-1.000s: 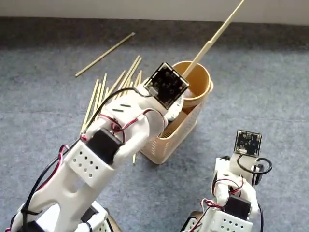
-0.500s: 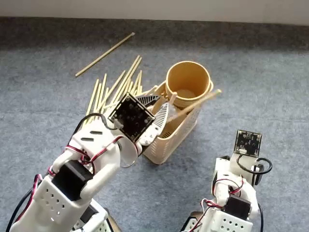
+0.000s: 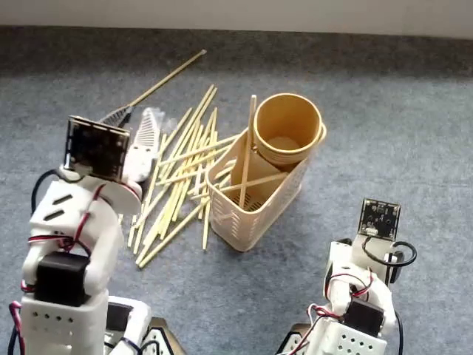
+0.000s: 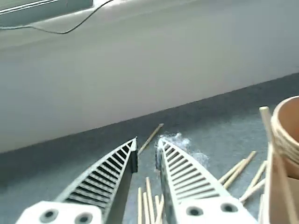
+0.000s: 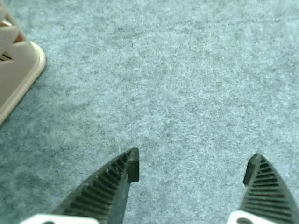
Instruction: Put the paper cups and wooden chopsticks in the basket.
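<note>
Wooden chopsticks (image 3: 186,140) mostly lie loose beside the basket (image 3: 251,222), which holds a paper cup (image 3: 288,129) and two of them; the left gripper (image 4: 147,144), narrowly parted, and the right gripper (image 5: 194,156), spread wide, carry nothing.

Both white arms (image 3: 55,207) are carrying black motors (image 3: 60,277), red-and-black cables (image 3: 80,225) and square black camera boards (image 3: 94,148); the ribbed, tapering fingers (image 4: 187,177) are showing screws (image 4: 49,215) at their bases

A grey-blue carpet (image 3: 414,126) covers the whole surface, with a darker strip (image 3: 74,44) along its far edge. Beyond it rises a plain pale wall (image 4: 163,70), and a thin dark cable (image 4: 70,30) runs near its top.
</note>
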Motion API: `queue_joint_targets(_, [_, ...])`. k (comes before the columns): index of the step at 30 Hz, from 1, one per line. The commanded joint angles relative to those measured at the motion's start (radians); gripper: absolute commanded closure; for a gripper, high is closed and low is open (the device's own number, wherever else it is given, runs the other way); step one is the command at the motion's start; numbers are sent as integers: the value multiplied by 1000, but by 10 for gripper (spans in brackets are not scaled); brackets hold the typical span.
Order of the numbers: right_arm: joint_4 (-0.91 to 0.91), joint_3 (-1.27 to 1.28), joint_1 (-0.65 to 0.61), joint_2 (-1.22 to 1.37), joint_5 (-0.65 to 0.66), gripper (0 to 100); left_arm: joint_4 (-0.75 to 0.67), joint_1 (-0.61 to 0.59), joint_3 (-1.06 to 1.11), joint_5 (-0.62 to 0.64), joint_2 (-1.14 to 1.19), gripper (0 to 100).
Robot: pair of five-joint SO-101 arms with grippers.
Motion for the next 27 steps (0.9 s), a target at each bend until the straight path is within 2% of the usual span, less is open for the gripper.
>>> queue_joint_targets(1, [-22,76,7,-8,11,652,48,-143,24,8,-10,899])
queue_joint_targets(7, [-22,76,7,-8,11,652,86,-246,168,3,-10,899])
queue_joint_targets(13, [-21,76,8,-8,11,652,83,-246,277,0,-8,899])
queue_joint_targets(15, [-21,76,10,-8,11,652,84,-245,278,-40,21,899])
queue_joint_targets(18, [-21,76,10,-8,11,652,140,-245,219,-54,162,898])
queue_joint_targets(21, [-21,76,7,-8,11,652,261,-240,87,-54,367,898])
queue_joint_targets(27, [-21,76,7,-8,11,652,474,-101,-125,-57,710,902])
